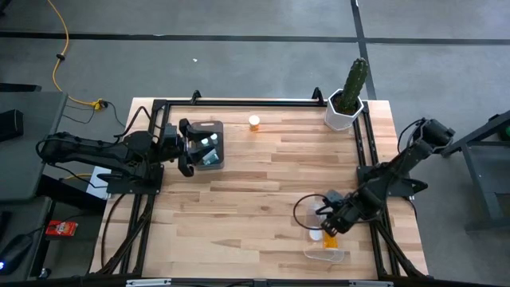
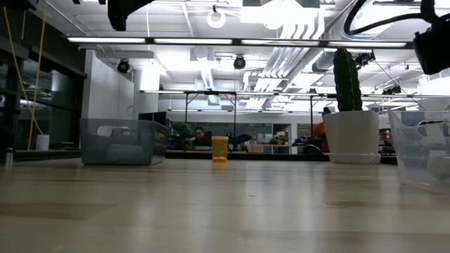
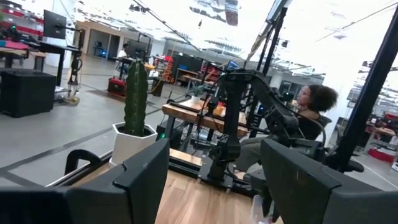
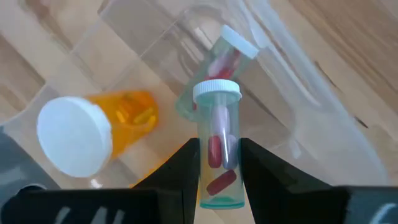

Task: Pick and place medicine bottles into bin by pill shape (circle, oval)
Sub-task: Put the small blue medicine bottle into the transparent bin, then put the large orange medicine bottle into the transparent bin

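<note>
My right gripper (image 1: 327, 225) hangs over a clear bin (image 1: 325, 253) at the table's near right and is shut on a pale bottle (image 4: 217, 130) with a white cap and red and white oval pills. In the bin, an orange bottle (image 4: 118, 121) with a white cap lies on its side, and another pale bottle (image 4: 227, 56) leans on the wall. My left gripper (image 1: 186, 148) is open and empty above the near-left edge of a grey bin (image 1: 209, 145) that holds bottles. One orange bottle (image 1: 254, 123) stands upright on the table at the far middle. My right gripper pinches the pale bottle's body near its bottom end (image 4: 205, 165) between its two fingers (image 4: 186, 168). The bottle lies along the fingers, its white cap (image 4: 216, 89) pointing away from the gripper, down into the clear bin. Whether the cap touches anything I cannot tell.
A tall green cactus (image 1: 351, 88) in a white pot stands at the far right corner. A black frame rail (image 1: 239, 101) runs along the table's far edge and sides. Bare wood (image 1: 255, 191) lies between the two bins. A seated person (image 3: 311, 109) shows beyond the table.
</note>
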Robot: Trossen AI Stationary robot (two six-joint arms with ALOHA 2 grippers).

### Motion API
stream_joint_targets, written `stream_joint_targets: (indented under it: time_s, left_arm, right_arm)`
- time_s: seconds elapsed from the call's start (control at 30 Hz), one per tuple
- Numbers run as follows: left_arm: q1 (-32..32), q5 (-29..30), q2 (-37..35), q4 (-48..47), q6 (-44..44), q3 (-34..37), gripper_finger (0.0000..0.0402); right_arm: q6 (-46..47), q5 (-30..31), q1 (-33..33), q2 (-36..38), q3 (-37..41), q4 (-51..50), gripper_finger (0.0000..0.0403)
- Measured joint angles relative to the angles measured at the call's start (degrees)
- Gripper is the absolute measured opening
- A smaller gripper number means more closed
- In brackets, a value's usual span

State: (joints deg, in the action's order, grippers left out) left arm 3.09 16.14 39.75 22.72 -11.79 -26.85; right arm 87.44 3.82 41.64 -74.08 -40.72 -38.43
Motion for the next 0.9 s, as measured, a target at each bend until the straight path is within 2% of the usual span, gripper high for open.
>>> stream_joint_targets:
  time_s: [0.3,0.5,0.6,0.67,0.77,0.9]
  left_arm:
    - [0.00,2.27,0.00,-0.41,0.00,0.00,0.0239]
    - [0.00,2.27,0.00,-0.39,0.00,-0.01,0.0239]
    - [0.00,2.28,0.00,-0.39,-0.02,-0.02,0.0239]
    - [0.00,2.27,0.00,-0.39,-0.02,-0.02,0.0239]
    - [0.00,2.27,0.00,-0.41,-0.02,-0.02,0.0239]
    - [0.00,2.27,0.00,-0.51,-0.14,-0.02,0.0239]
  right_arm:
    - [-0.05,-0.70,-2.78,0.00,0.01,0.00,0.0106]
    - [-5.03,-5.86,-4.99,0.00,0.01,-0.02,0.0181]
    - [-10.05,-10.20,-6.23,0.46,-0.52,-0.40,0.0221]
    - [-13.39,-11.01,-7.02,1.39,-1.99,-0.37,0.0238]
    - [-18.78,-8.09,-8.74,3.39,-5.39,-0.18,0.0246]
    - [-29.11,2.08,-12.24,5.30,-11.75,1.53,0.0247]
